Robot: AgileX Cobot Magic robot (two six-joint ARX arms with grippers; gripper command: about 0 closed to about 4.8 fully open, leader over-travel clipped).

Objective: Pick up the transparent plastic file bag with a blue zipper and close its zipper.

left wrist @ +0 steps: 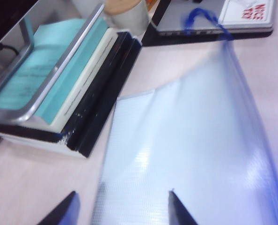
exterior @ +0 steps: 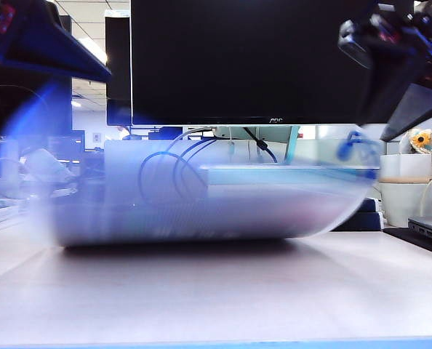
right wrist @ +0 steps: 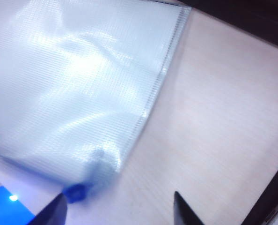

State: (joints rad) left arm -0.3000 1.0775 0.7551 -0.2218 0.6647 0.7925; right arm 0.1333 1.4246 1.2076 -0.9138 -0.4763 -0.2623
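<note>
Here, far left of the exterior view: left gripper [exterior: 27, 36] hangs high at the top corner, dark and blurred. Its wrist view shows the gripper [left wrist: 122, 208] with both fingers [left wrist: 179, 211] spread apart, nothing between them; the transparent plastic file bag [left wrist: 186, 154] lies below them, not grasped.

Centre: the file bag [exterior: 201, 203] shows as a motion-smeared translucent sheet, its lower edge on the pale bench [exterior: 216, 291], its upper part bowed. It is falling, not at rest. The zipper [left wrist: 258, 126] runs as a blue strip down one long edge, ending in a blue looped pull [left wrist: 202, 18] at the far corner. Behind the bag stand the stacked teal-and-white books [left wrist: 59, 79] under the monitor [exterior: 252, 58].

Right: blue pull tab [exterior: 350, 145] sits at the bag's upper right corner. Right gripper [exterior: 390, 36] is raised at the top right corner, apart from the bag. In its wrist view the gripper [right wrist: 118, 211] has fingers [right wrist: 186, 211] spread wide, released; the bag's mesh corner [right wrist: 83, 84] and a blurred blue tab [right wrist: 76, 192] lie beside one fingertip, ungripped
</note>
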